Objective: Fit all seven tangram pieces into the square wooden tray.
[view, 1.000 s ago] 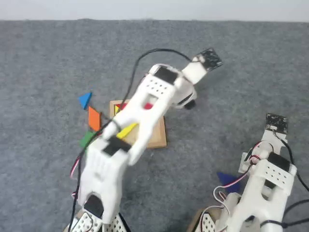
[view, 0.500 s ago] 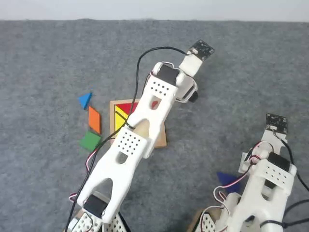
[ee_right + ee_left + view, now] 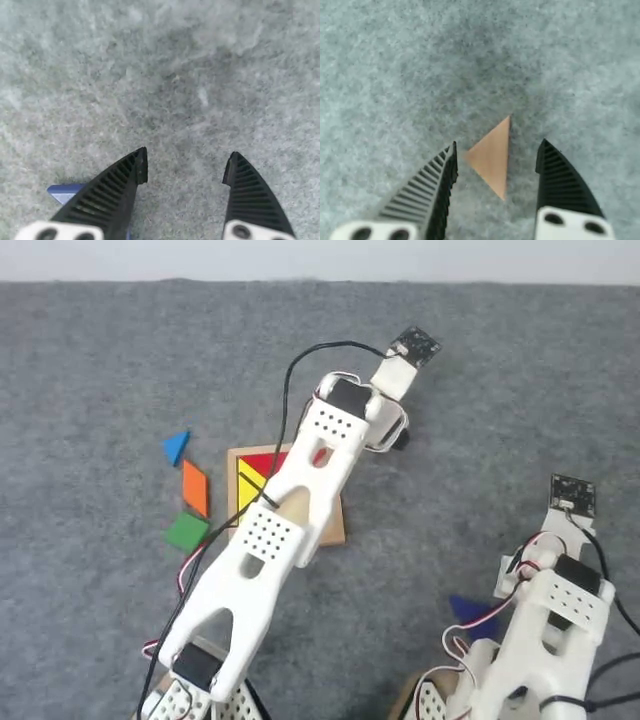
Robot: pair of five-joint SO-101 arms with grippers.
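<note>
The square wooden tray [image 3: 330, 528] lies mid-table, mostly under my left arm [image 3: 300, 500]. A red piece [image 3: 262, 458] and a yellow piece [image 3: 247, 483] lie in it. My left gripper [image 3: 498, 144] hangs open over the carpet past the tray's far right corner, with a tan triangle [image 3: 492, 155] flat between its fingers and untouched. To the left of the tray lie a small blue triangle [image 3: 176, 446], an orange parallelogram [image 3: 195, 487] and a green square [image 3: 186, 531]. My right gripper [image 3: 188, 152] is open over bare carpet, with a dark blue triangle [image 3: 468, 610] beside it.
Grey carpet covers the whole table. The right arm [image 3: 545, 620] stands folded at the near right. A black cable [image 3: 300, 365] loops above the left arm. Open carpet lies at the far side and to the right of the tray.
My left arm has lowered its gripper slightly, still beyond the tray's far right corner. The right arm has kept still.
</note>
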